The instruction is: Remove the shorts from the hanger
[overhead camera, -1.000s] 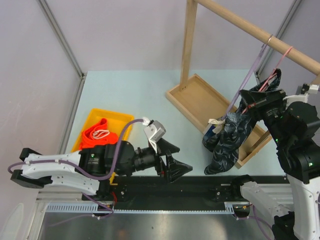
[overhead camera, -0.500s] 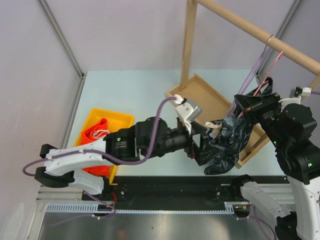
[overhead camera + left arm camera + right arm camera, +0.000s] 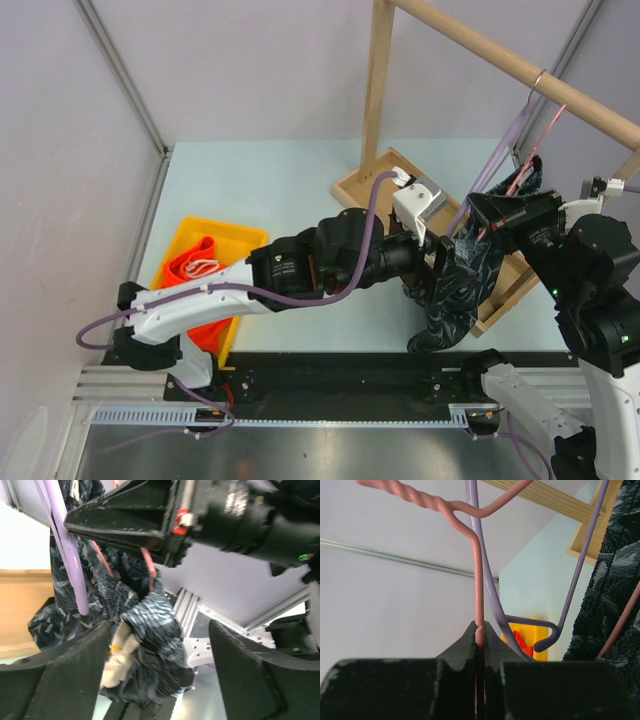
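The dark navy mottled shorts [image 3: 455,290] hang bunched on a pink wire hanger [image 3: 545,125] from the wooden rail. My right gripper [image 3: 492,213] is shut on the pink hanger's wire [image 3: 479,605], just above the shorts. My left gripper [image 3: 440,265] is open, its two fingers on either side of the shorts' waistband [image 3: 150,625] and not pressing on it. The left gripper [image 3: 160,672] shows wide black pads [image 3: 65,680]. The orange shorts [image 3: 195,272] with a white drawstring lie in the yellow bin [image 3: 240,238].
A purple hanger [image 3: 500,150] hangs empty beside the pink one; it also shows in the right wrist view [image 3: 492,600]. The wooden rack has an upright post [image 3: 378,80], a rail [image 3: 500,60] and a tray base [image 3: 385,195]. Metal frame posts stand at the back.
My left arm has swung from the front middle, near the bin, across to the right and now has its open fingers around the dark shorts. The right gripper stays on the hanger.
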Controlling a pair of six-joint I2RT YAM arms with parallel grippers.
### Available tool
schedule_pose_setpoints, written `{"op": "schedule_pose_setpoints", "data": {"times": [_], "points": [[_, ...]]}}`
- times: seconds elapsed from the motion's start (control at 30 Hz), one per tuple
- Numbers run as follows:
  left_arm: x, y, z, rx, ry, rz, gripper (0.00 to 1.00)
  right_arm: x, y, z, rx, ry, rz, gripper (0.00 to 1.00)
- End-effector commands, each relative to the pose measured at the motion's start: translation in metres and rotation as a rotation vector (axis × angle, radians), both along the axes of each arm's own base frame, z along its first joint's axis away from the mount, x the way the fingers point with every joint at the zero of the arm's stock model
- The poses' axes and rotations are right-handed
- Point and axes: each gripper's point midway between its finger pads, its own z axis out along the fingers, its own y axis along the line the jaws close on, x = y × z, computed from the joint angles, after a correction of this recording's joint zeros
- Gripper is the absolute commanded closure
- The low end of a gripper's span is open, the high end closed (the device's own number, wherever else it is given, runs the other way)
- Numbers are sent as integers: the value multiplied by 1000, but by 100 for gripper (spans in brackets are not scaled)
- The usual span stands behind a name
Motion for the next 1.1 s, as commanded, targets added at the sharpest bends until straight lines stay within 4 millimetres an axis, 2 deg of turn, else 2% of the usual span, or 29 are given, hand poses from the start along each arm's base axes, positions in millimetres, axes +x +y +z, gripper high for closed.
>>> {"op": "schedule_pose_setpoints", "data": {"times": [0.0,0.03,0.17,0.2,0.23,0.27,0.3,0.43,0.47,0.5,0.53,0.57,0.6,0.63,0.67,0.77,0.83,0.9,1.07], "points": [[0,-6,5,0,-13,-23,27,-12,7,27,59,-90,56,100],[1,-6,4,3,-13,-19,35,-13,8,28,59,-93,65,100],[4,-5,5,5,-24,-9,46,-16,10,32,70,-104,80,100],[4,-4,5,8,-24,-9,54,-16,11,33,75,-106,86,100],[5,-4,6,7,-25,-9,65,-14,12,33,80,-106,86,99],[8,-3,9,2,-28,-2,72,-17,18,35,83,-109,121,99],[9,-1,8,15,-28,7,99,-17,19,37,83,-118,131,97],[20,16,15,19,-55,72,100,-23,25,40,45,-152,179,84],[23,21,10,34,-56,93,100,-24,24,35,10,-150,180,74],[24,32,18,19,-65,105,100,-25,23,33,-7,-154,181,69],[26,37,17,25,-71,115,100,-27,22,32,-28,-160,180,65],[30,43,11,44,-85,135,100,-27,21,27,-68,-158,184,53],[32,48,10,48,-96,143,99,-28,22,23,-95,-160,196,47],[30,62,20,27,-115,146,100,-29,22,21,-118,-162,204,41],[32,66,11,54,-151,147,100,-27,22,13,-170,-157,213,26],[37,95,10,70,-216,182,100,-28,29,6,-272,-188,275,4],[45,116,11,82,-231,214,100,-31,41,4,-321,-229,361,0],[50,130,11,89,-244,216,100,-30,50,4,-380,-278,427,0],[49,155,3,151,-291,172,100,-26,54,5,-458,-339,463,0]]}}
